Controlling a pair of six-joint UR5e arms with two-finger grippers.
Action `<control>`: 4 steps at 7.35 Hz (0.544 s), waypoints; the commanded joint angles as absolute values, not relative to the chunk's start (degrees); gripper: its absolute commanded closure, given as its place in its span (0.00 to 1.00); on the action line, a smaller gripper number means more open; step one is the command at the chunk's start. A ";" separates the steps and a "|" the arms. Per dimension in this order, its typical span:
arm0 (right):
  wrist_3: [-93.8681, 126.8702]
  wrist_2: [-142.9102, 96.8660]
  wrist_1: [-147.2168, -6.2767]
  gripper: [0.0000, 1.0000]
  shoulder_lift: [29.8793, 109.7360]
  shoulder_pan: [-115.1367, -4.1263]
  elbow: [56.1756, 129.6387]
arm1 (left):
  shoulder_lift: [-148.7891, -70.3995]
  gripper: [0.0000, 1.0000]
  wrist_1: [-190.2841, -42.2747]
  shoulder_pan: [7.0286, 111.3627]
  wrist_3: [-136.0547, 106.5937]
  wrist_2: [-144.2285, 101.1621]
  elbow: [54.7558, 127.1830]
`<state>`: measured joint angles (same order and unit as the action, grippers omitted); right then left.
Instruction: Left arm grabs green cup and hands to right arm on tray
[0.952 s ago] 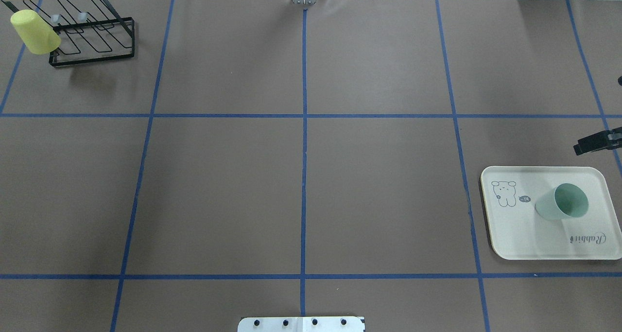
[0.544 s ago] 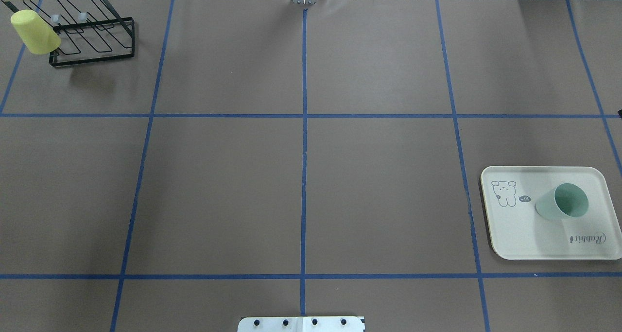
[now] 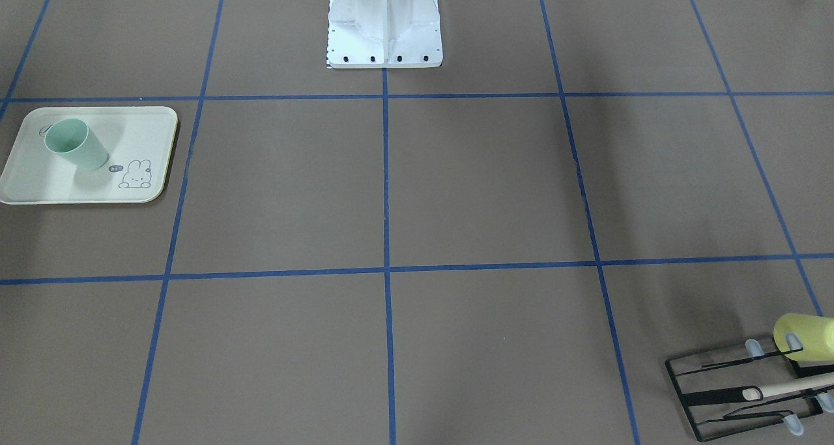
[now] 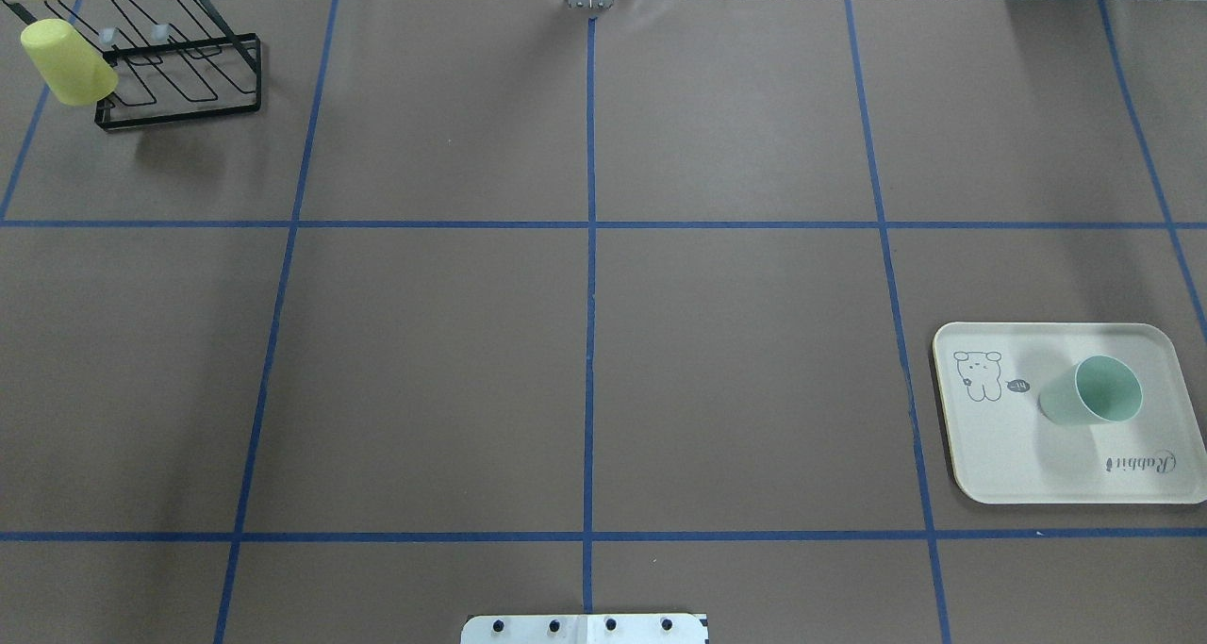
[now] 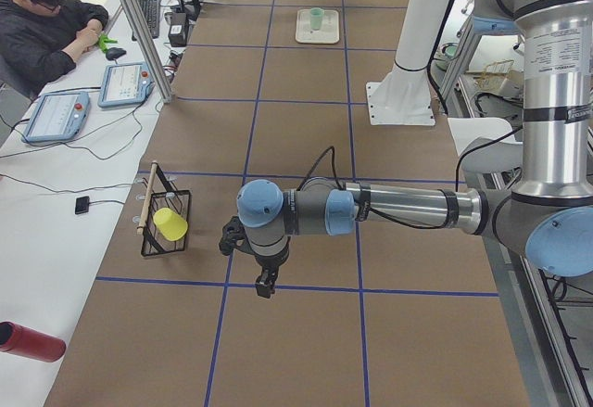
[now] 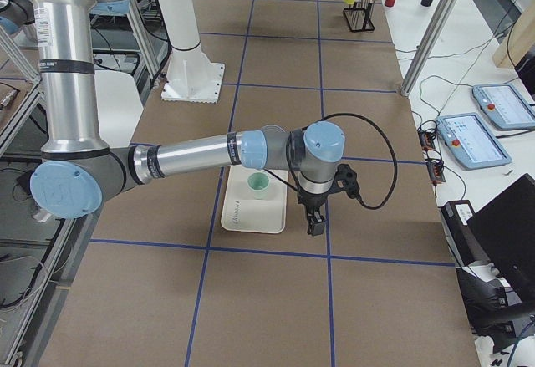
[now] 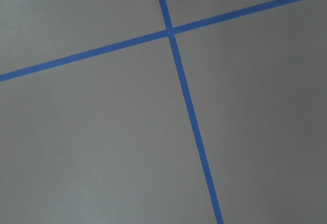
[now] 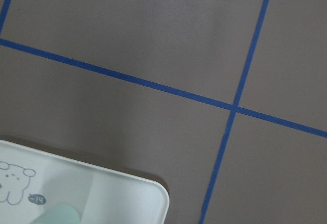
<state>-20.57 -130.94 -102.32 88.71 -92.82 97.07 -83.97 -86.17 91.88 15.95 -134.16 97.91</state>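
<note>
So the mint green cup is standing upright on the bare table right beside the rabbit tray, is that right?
Not quite. The green cup is standing upright, but on the tray itself, not on the bare table beside it. The overhead exterior view shows it inside the tray's rim, next to the bunny drawing.

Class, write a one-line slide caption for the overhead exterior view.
Mint-green cup upright on the rabbit tray; yellow-green cup hung on wire rack.
</note>
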 commanded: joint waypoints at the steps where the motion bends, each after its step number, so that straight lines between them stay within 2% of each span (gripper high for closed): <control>1: -21.19 -130.87 -102.30 0.00 89.56 -94.04 95.98 | -83.58 0.00 -86.92 94.39 10.13 -135.69 98.43; 4: -21.18 -130.96 -102.04 0.00 90.95 -94.22 96.06 | -84.46 0.00 -87.18 94.31 10.19 -135.36 98.44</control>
